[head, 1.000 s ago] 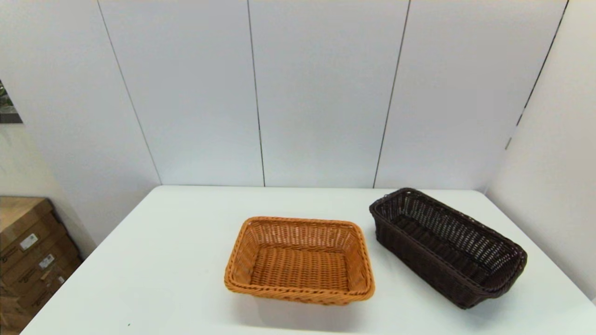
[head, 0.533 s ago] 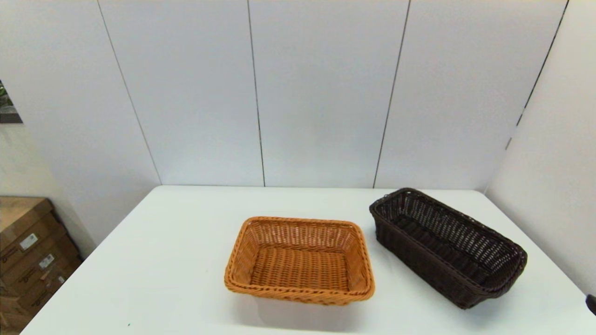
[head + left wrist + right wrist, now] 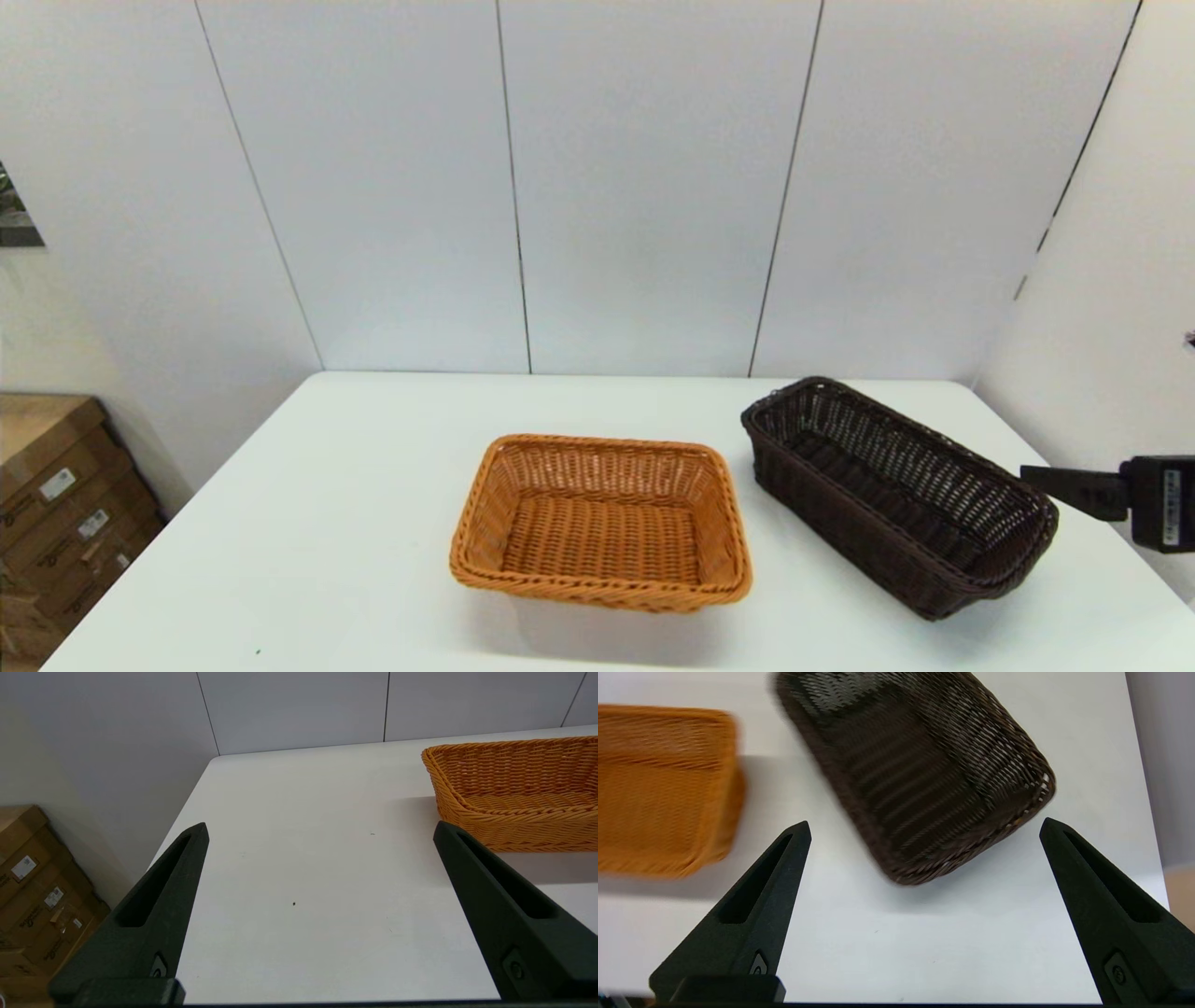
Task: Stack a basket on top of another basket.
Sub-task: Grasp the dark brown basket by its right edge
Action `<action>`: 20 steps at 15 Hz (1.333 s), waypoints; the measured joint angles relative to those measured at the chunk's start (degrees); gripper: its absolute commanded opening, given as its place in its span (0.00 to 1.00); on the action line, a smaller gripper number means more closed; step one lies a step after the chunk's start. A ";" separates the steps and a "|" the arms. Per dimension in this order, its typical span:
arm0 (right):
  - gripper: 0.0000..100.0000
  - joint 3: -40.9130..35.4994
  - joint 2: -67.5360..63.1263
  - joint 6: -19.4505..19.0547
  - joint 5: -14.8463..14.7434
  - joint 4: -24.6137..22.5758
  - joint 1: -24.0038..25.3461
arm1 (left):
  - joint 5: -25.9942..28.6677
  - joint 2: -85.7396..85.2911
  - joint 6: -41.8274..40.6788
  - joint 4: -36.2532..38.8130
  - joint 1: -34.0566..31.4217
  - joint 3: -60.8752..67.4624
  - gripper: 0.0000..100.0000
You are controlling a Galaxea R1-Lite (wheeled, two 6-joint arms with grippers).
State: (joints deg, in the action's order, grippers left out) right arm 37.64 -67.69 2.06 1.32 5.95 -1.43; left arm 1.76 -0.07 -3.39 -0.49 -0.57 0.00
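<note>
The dark brown basket (image 3: pixel 901 495) stands empty at the right of the table, set at an angle. To its left, apart from it, sits the orange-tan basket (image 3: pixel 602 523), also empty. My right gripper (image 3: pixel 1060 485) reaches in from the right edge, level with the dark basket's near right end. The right wrist view shows the right gripper (image 3: pixel 924 823) open above the table, with the dark basket (image 3: pixel 920 779) ahead of its fingers and the orange-tan basket (image 3: pixel 658 788) to one side. My left gripper (image 3: pixel 320 823) is open and faces bare table, out of the head view.
The white table (image 3: pixel 355 523) is bounded by a panelled back wall and a side wall close to its right edge. Cardboard boxes (image 3: pixel 56 504) are stacked on the floor beyond the left edge.
My right gripper has come into the head view from the right edge and moved up beside the dark basket's near right end. Neither basket has moved.
</note>
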 measured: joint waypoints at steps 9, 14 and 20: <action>1.00 2.21 -18.38 5.05 -4.92 -4.66 0.63 | 0.00 0.00 -0.02 -0.02 0.00 0.00 1.00; 1.00 -1.27 -20.97 6.51 -5.69 -4.88 1.56 | 0.00 0.00 -0.02 -0.02 0.02 0.00 1.00; 1.00 -3.45 -22.33 6.36 -5.72 -6.77 1.67 | 0.00 0.00 -0.02 0.00 0.02 0.00 1.00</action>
State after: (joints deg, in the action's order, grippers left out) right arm 34.19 -90.03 8.42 -4.40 -0.82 0.24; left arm 1.76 -0.07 -3.41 -0.49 -0.55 0.00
